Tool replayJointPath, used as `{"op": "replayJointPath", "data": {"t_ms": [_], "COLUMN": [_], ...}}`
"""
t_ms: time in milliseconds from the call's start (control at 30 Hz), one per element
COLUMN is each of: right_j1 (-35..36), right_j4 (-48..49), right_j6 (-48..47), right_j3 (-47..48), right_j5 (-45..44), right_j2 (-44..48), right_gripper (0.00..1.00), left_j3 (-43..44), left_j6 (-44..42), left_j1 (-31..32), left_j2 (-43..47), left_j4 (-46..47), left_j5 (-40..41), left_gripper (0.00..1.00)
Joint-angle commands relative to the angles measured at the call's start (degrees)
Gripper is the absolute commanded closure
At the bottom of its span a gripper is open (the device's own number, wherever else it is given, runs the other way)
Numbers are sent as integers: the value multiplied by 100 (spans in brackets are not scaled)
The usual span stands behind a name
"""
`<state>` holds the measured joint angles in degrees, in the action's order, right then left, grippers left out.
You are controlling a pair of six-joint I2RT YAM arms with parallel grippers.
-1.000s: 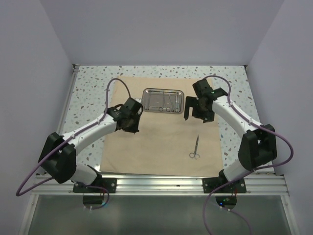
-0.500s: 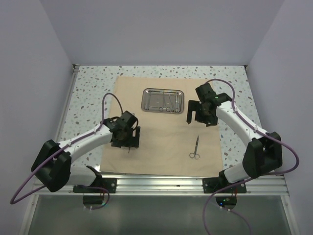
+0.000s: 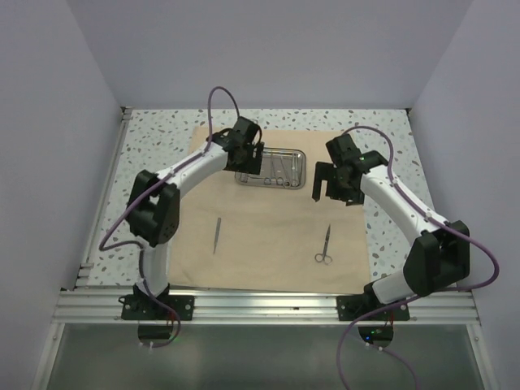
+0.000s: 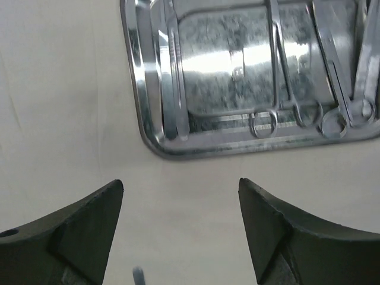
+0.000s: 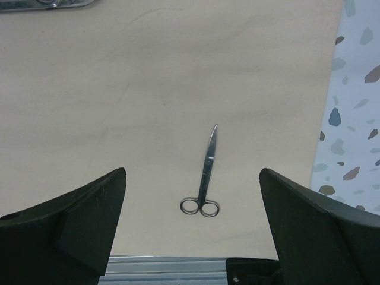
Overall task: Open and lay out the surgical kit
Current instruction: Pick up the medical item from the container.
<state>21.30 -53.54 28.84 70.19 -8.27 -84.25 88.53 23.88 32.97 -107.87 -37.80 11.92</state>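
Note:
The beige cloth wrap [image 3: 268, 231] lies spread flat on the table. At its far middle sits the shiny steel tray [image 3: 280, 166], which holds several ring-handled instruments [image 4: 285, 71]. My left gripper [image 3: 246, 156] hangs open and empty by the tray's left end, its tips over bare cloth [image 4: 59, 89] just short of the tray's rim [image 4: 140, 89]. Slim tweezers [image 3: 217, 234] lie on the left part of the cloth. The scissors [image 3: 325, 245] lie on the right part. My right gripper [image 3: 331, 187] is open and empty above the scissors [image 5: 205, 172].
Speckled tabletop [image 3: 154, 138] borders the cloth on the left, back and right [image 5: 356, 119]. Grey walls close in three sides. An aluminium rail [image 3: 268, 305] runs along the near edge, with both arm bases on it.
My left gripper opened low over the left of the cloth, left the tweezers lying there, then swung to the tray. The right arm barely moved.

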Motion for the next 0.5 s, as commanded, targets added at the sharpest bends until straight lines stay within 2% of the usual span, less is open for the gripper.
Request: {"op": "replayJointPath", "data": {"t_ms": [0, 167, 200, 300, 467], "right_j1": [-21, -29, -38, -47, -82], "right_j4": [-121, -183, -192, -253, -262], "right_j6": [-10, -19, -62, -142, -221], "right_j3": [389, 618, 653, 855, 1180], "right_j5": [-254, -324, -394, -526, -500], "right_j2": [-82, -434, -565, -881, -1321], "right_gripper": [2, 2, 2, 2, 2], "left_j3": [1257, 3080, 3648, 4345, 4339], "left_j6": [-568, -823, -858, -929, -876], "left_j1": [-439, -669, -678, -704, -783], "left_j2": [-1058, -2603, -2790, -3265, -3433], "left_j4": [317, 177, 133, 89, 370], "left_j5": [3, -243, -278, -348, -682], "left_gripper": [19, 40, 40, 42, 46]}}
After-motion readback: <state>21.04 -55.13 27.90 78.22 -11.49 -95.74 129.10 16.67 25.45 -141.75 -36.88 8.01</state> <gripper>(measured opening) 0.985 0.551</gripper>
